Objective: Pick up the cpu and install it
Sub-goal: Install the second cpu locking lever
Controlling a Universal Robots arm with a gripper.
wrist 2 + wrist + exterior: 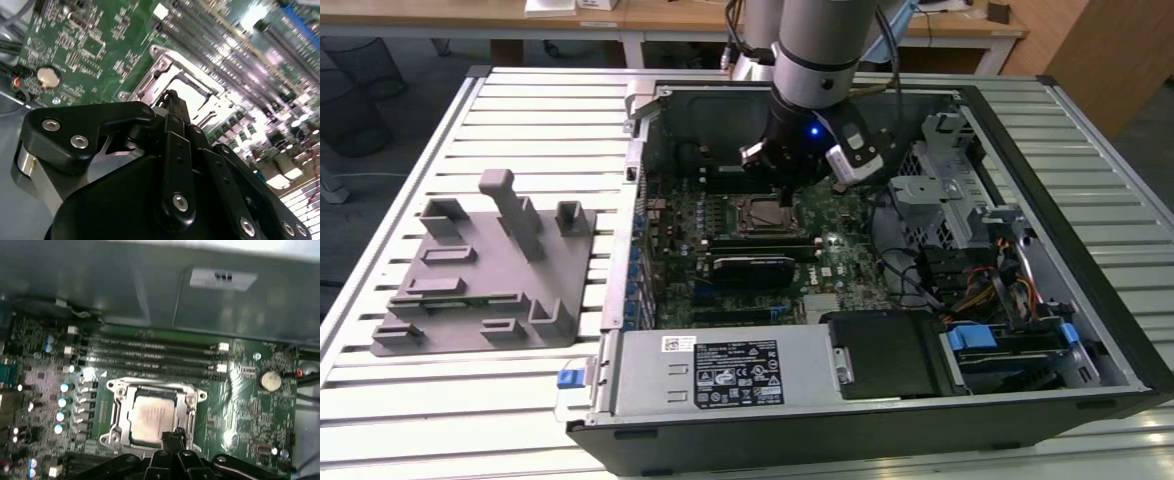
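Inside its socket [152, 417] sits the cpu [150, 419], fingers [175, 436] overlapping its edge.

You had the open computer case [1107, 330] lying on its side on the slatted table [440, 410], its green motherboard [834, 225] facing up. On the exterior view's left, right beside the case, sat the grey plastic tray [480, 290] with its upright pegs. In the first wrist view you saw the memory slots [150, 357] running beside the metal socket frame [116, 410], and a round coin battery [270, 380] near the board's edge
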